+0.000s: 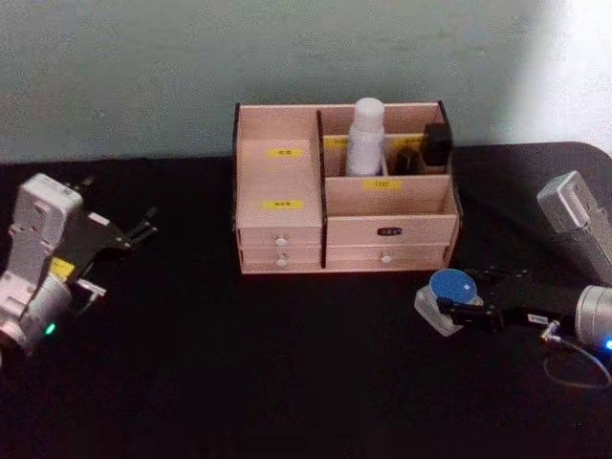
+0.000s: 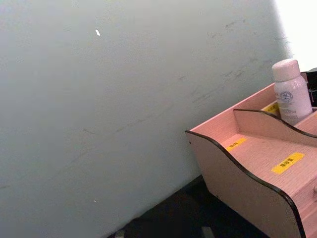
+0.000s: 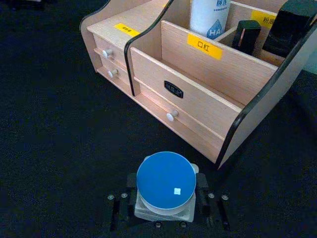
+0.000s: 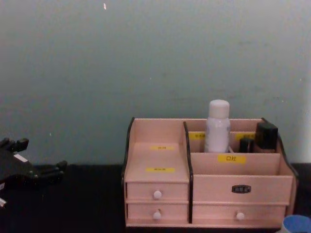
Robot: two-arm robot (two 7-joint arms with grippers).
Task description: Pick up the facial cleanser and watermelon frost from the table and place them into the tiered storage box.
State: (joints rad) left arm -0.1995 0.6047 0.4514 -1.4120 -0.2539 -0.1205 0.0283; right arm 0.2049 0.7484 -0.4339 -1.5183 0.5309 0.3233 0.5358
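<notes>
1. Right claw (image 3: 166, 198) grasps the blue-lidded jar (image 3: 166, 178) on the desk (image 1: 287, 382), just off the box's (image 1: 287, 191) front right corner.
2. The jar looks light, rigid and smooth-sided; hold it high, near the lid.
3. A white bottle (image 1: 364, 139) stands in the box's rear compartment.
4. Left claw (image 1: 143, 228) is parked well left of the box.

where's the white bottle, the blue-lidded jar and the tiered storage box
white bottle (image 1: 364, 148), head view, middle of its body
blue-lidded jar (image 3: 166, 179), right wrist view, centre of the lid
tiered storage box (image 4: 214, 189), chest view, bare front panel
</notes>
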